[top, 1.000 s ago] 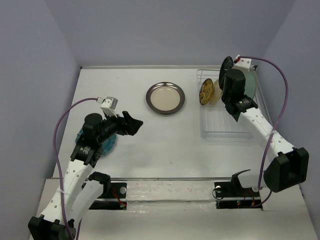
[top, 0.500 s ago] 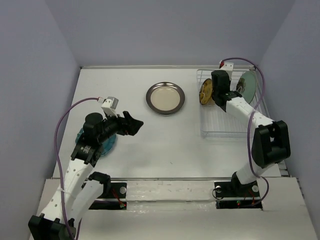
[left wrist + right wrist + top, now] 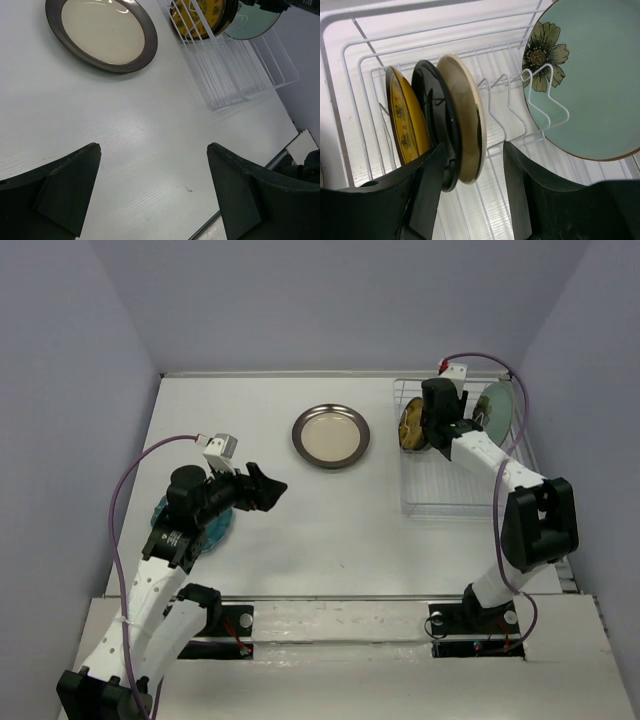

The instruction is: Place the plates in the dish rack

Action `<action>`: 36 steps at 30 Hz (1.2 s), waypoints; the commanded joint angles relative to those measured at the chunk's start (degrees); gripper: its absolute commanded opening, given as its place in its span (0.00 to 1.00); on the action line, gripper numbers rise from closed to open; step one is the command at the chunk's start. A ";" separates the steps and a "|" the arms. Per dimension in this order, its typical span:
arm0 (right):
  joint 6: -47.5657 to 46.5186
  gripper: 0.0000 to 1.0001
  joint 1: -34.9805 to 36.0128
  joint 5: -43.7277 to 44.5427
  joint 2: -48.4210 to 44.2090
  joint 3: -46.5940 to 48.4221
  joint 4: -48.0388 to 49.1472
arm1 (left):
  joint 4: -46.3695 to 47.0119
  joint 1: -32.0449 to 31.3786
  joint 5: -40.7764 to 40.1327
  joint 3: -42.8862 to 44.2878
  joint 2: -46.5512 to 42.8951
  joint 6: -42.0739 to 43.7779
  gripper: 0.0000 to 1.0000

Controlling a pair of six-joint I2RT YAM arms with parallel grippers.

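No writing, label, brand, number or sign can be read in any view. The amber plate (image 3: 405,125) standing in the dish rack (image 3: 490,210) bears dark printed marks, too small and oblique to tell letters from plain pattern.

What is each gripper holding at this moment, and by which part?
Nothing appears to be held. The left gripper is open and empty. The right gripper is open too, jaws apart beside the tan plate, which stands in the dish rack.
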 commanded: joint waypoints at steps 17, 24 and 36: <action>16.96 0.78 23.53 -41.25 -7.96 -2.47 11.25 | -5.05 1.99 -21.56 4.18 -12.15 1.53 0.99; 27.69 0.77 35.66 -49.79 11.02 3.15 23.84 | -6.55 1.73 -36.57 6.37 -16.63 2.14 0.99; 48.26 0.67 39.98 -58.76 37.32 17.13 38.70 | -5.49 -0.29 -33.08 5.50 -16.11 2.85 0.99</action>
